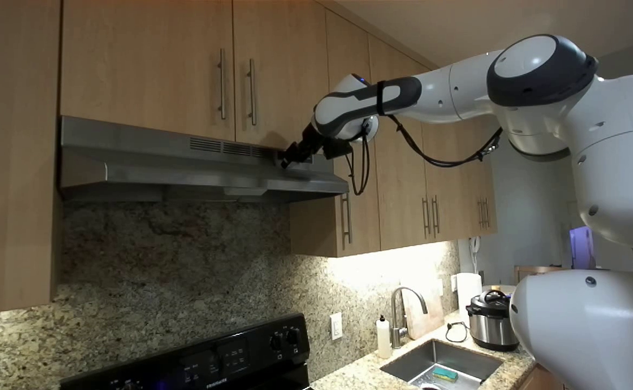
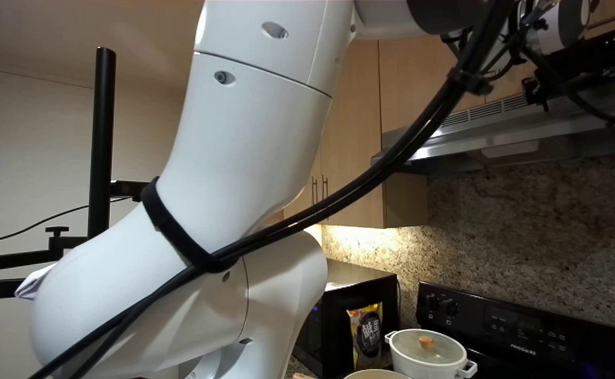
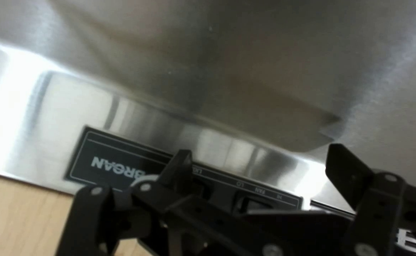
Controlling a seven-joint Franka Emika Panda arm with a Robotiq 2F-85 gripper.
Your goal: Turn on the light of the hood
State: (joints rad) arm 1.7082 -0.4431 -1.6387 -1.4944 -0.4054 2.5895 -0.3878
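Broad, flat and brushed, the stainless-steel hood [image 1: 197,172] ran beneath smooth, pale wooden cabinets [image 1: 143,59] with bar handles [image 1: 222,84], its front edge slim and straight. The light [image 1: 246,191], a dull grey rectangle, was set in the hood's underside. On the front face, a black strip [image 3: 111,153] lettered BROAN showed in the wrist view; over it the black, blocky gripper [image 3: 259,158] stood released, its fingers [image 3: 348,172] spread well apart. Whether a fingertip touched the strip could not be told. Mottled granite [image 1: 148,249] rose behind the black stove [image 1: 262,346] and topped the counter [image 1: 357,372], where a white bottle [image 1: 384,340] stood near the back edge of a steel sink [image 1: 462,353]. A plain grey wall [image 1: 533,189] bounded the room's far end.
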